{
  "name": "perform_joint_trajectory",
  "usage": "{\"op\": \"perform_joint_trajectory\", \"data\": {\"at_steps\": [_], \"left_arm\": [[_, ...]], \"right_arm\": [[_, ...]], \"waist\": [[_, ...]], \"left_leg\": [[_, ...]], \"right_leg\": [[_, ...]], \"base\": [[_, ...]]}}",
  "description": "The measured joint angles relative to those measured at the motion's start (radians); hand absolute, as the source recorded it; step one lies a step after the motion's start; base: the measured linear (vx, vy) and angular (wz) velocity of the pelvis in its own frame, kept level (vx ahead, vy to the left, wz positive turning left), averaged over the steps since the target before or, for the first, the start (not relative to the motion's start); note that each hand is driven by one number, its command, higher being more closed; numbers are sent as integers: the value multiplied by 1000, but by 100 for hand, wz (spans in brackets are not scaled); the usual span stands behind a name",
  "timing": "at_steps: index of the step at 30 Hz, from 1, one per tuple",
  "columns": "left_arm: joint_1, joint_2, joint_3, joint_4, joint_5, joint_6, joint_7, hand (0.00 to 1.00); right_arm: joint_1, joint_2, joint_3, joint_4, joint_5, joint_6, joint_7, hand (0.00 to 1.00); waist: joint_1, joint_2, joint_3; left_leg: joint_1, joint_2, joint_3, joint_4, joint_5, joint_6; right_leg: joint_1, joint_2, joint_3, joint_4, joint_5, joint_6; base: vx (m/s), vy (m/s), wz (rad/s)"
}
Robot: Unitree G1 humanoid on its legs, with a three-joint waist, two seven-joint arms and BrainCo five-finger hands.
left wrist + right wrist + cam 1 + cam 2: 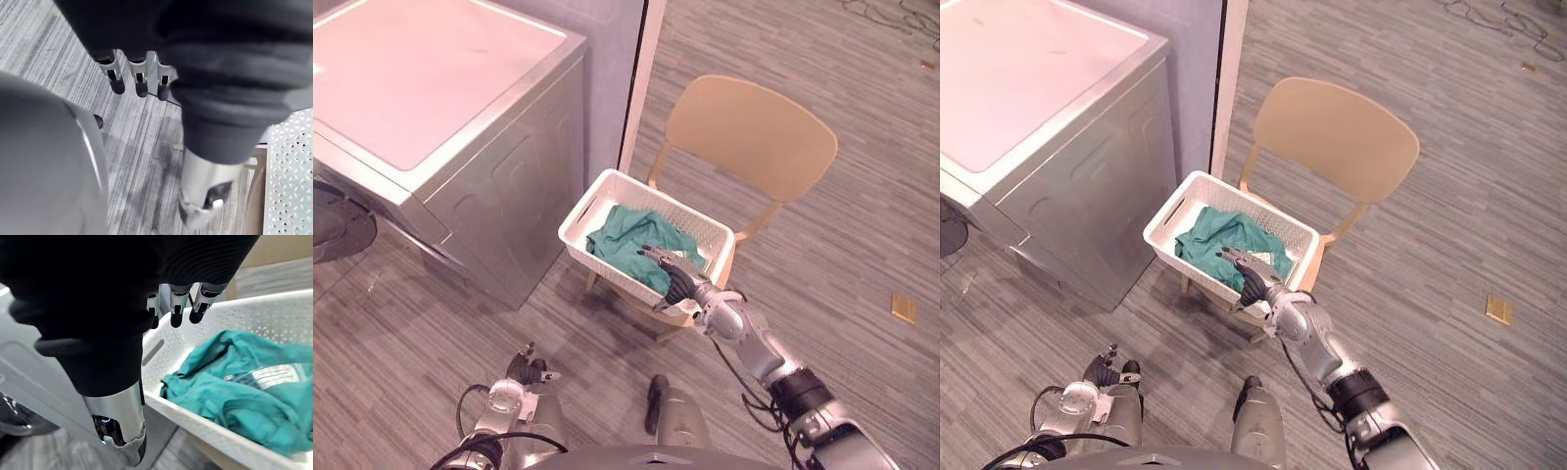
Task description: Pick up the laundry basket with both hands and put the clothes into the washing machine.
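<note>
While one basket (597, 262) holds one garment (626, 240), left robot hand (530, 370) and right robot hand (677, 279) hang released.

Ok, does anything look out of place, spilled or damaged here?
Nothing stands out. The white laundry basket sits on the tan chair, turned at an angle to it, with the green clothes all inside. No spill or damage shows. The right hand hangs open over the basket's near rim; the left hand is low, open.
</note>
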Motion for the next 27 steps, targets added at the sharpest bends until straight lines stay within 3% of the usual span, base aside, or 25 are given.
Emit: {"op": "perform_joint_trajectory", "data": {"at_steps": [8, 14, 27], "left_arm": [[-54, 7, 15, -6, -40, -9, 31, 0], [-65, 6, 29, -43, -90, -13, 46, 0], [-102, -2, 27, -80, -159, -21, 77, 0]], "right_arm": [[-240, -29, 42, 197, -153, 16, -84, 0], [-354, -47, 38, 289, -154, 66, -131, 0], [-554, -67, 36, 488, -132, 113, -166, 0]], "waist": [[9, 7, 96], [21, 12, 140], [44, 33, 195]], "left_leg": [[-58, 0, -11, 38, 13, 2], [-102, -2, -22, 53, 13, 2], [-201, -9, -30, 73, 21, 6]], "right_leg": [[-62, 0, 2, 39, 12, -5], [-99, -3, -5, 54, 11, -7], [-185, -12, -11, 63, 19, -9]], "base": [[0, 0, 0], [-8, 6, 4], [1, 11, 3]]}}
